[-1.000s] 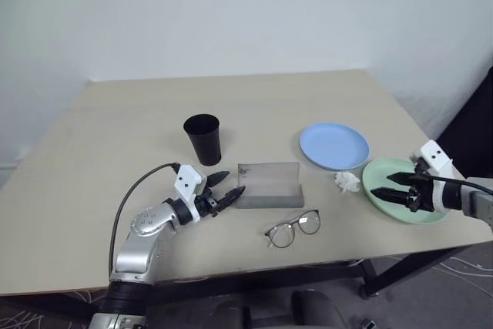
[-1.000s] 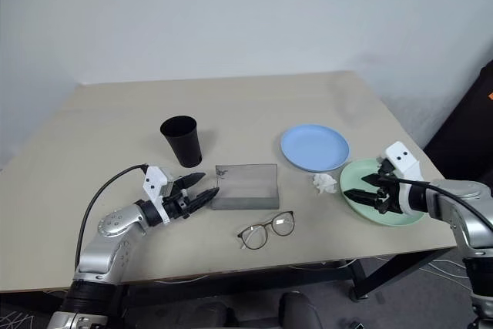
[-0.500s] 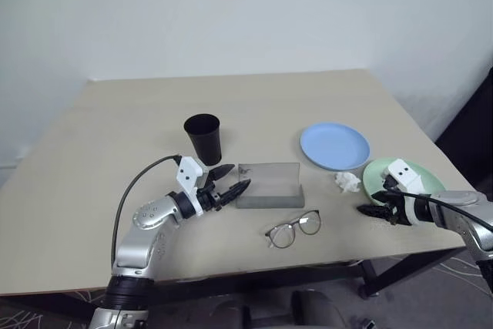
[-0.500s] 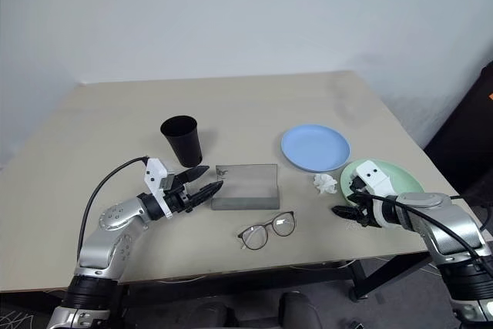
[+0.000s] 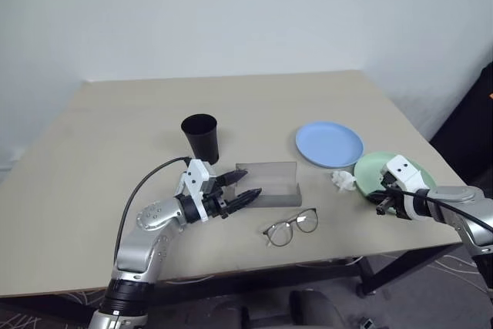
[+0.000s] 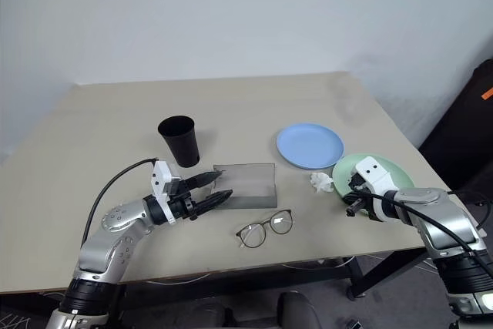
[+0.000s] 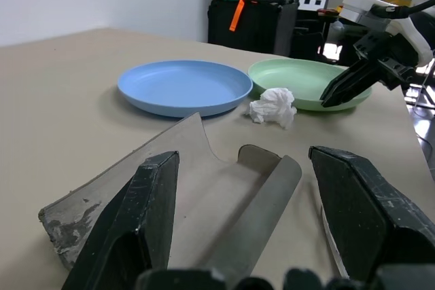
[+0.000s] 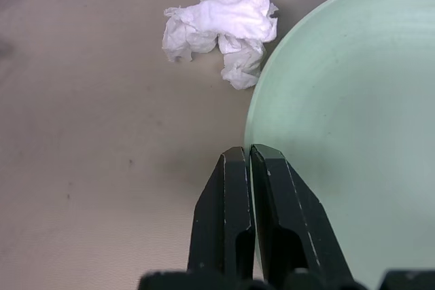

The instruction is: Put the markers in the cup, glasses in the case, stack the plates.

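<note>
We note the grey case (image 5: 268, 183) open at mid-table as our landmark; the black cup (image 5: 201, 137) stands upright behind it to the left, the glasses (image 5: 291, 226) lie just in front of it, and the blue plate (image 5: 329, 144) sits to its right with the mint green plate (image 5: 383, 172) further right, their rims close, a crumpled tissue (image 5: 343, 181) between case and green plate. Our left gripper (image 5: 238, 189) has its fingers spread wide at the case's left end, clasping nothing; our right gripper (image 8: 249, 161) has its fingers pressed together at the green plate's near rim, and we cannot tell whether they pinch the rim.
</note>
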